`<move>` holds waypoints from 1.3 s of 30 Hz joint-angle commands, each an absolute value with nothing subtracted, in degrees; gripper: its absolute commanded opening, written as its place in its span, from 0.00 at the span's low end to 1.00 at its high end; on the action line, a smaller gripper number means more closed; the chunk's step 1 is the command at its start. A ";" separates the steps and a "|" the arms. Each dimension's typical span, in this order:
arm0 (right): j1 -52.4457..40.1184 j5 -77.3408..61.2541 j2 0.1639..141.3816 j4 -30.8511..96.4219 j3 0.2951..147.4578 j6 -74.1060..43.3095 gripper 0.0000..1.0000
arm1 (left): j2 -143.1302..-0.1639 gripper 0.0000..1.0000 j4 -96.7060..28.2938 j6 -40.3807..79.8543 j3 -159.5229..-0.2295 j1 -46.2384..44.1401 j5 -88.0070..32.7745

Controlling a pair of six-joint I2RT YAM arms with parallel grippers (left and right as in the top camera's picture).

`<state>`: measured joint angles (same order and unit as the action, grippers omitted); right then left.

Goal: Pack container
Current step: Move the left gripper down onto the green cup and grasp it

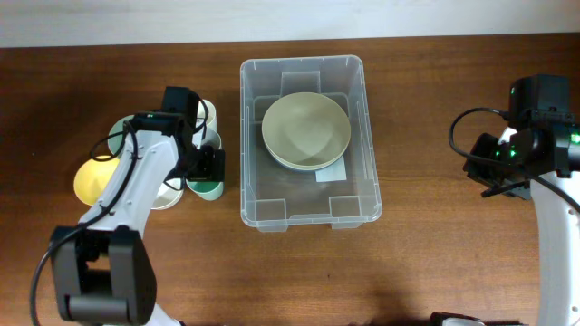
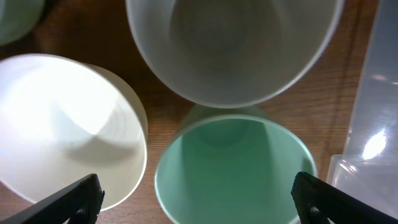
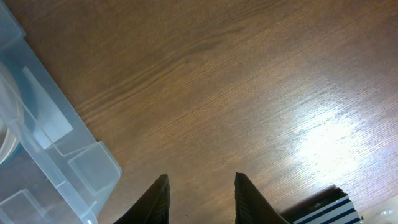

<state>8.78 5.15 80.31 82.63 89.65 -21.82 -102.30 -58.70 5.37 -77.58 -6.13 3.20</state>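
The clear plastic container (image 1: 258, 195) stands mid-table with stacked pale green bowls (image 1: 306, 129) inside. My left gripper (image 1: 207, 170) hangs over a cluster of cups left of it. In the left wrist view this gripper (image 2: 196, 202) is open, its black fingers (image 2: 74, 199) on either side of a mint green cup (image 2: 233, 168) without touching it. The same green cup (image 1: 206, 187) shows beside the container's left wall. My right gripper (image 3: 202, 199) stands open over bare wood right of the container (image 3: 43, 143), nothing between its fingers; overhead the right gripper (image 1: 489, 172) sits far right.
A white cup (image 2: 68, 124) lies left of the green one and a pale grey cup (image 2: 233, 43) beyond it. A yellow cup (image 1: 93, 179) is at the cluster's left. The container's wall (image 2: 376, 112) is close on the right. A striped object (image 3: 323, 208) lies by the right gripper.
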 commanded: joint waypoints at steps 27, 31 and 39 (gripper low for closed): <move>8.25 6.74 80.03 82.48 89.34 -21.34 0.30 | -105.75 0.26 -56.45 5.52 -75.09 -5.85 2.33; 8.25 6.74 80.03 82.46 89.34 -21.23 0.30 | -105.75 0.20 -56.45 5.52 -75.09 -5.85 2.35; 8.25 6.74 80.05 82.43 89.34 -21.21 0.31 | -105.54 0.01 -56.47 5.50 -75.18 -5.89 2.37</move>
<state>8.78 5.58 80.34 82.63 89.65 -21.80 -105.19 -56.42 5.58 -75.61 -6.13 2.44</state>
